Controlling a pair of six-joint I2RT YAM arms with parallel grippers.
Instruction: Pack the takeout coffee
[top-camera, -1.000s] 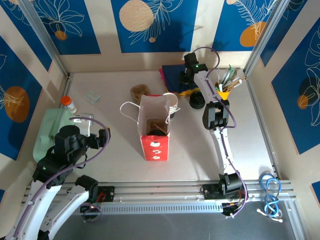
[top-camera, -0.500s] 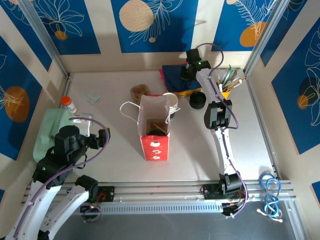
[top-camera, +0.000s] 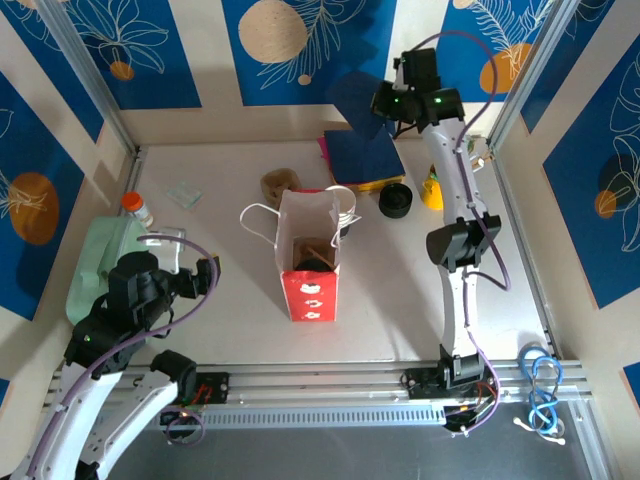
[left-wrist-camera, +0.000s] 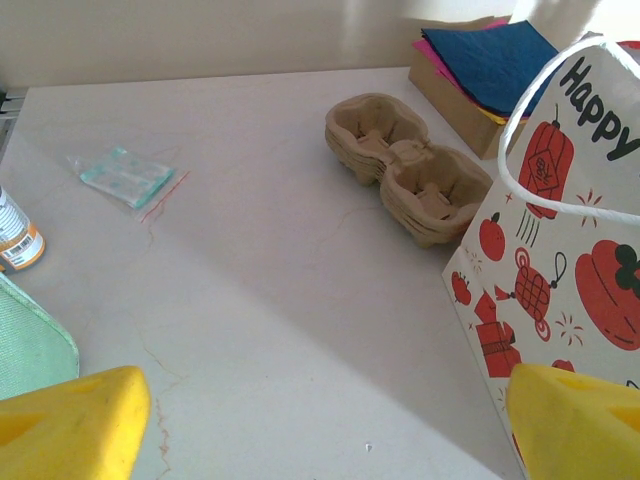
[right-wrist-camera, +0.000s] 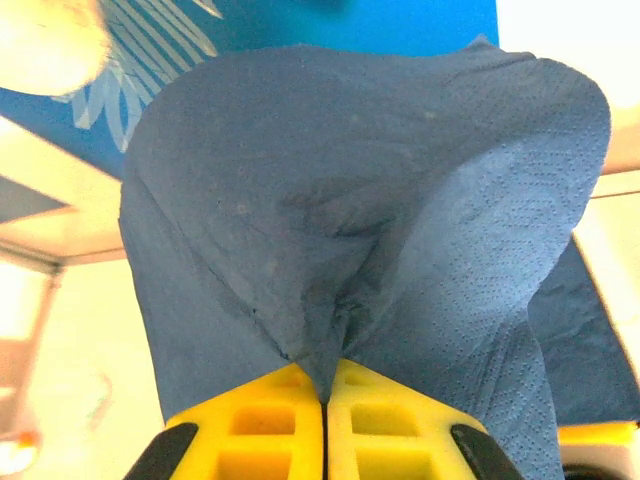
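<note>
My right gripper (top-camera: 387, 103) (right-wrist-camera: 323, 400) is raised near the back wall, shut on a dark blue napkin (right-wrist-camera: 350, 200) (top-camera: 355, 100) that hangs above the napkin stack (top-camera: 365, 155). The red-and-white paper bag (top-camera: 310, 280) (left-wrist-camera: 560, 250) stands open mid-table with something brown and dark inside. A white shape (top-camera: 346, 213) at the bag's far right edge may be the takeout coffee; the bag hides most of it. A black lid (top-camera: 395, 200) lies to the right of it. My left gripper (top-camera: 205, 275) (left-wrist-camera: 325, 430) is open over bare table, left of the bag.
A brown pulp cup carrier (top-camera: 280, 183) (left-wrist-camera: 410, 165) lies behind the bag. A yellow utensil pot (top-camera: 432, 190) stands at the back right. On the left are an orange-capped bottle (top-camera: 138, 208), a clear packet (left-wrist-camera: 125, 175) and a green pouch (top-camera: 95, 265).
My right gripper closed on the top blue napkin and rose toward the back wall, lifting it off the stack. The left arm stayed still.
</note>
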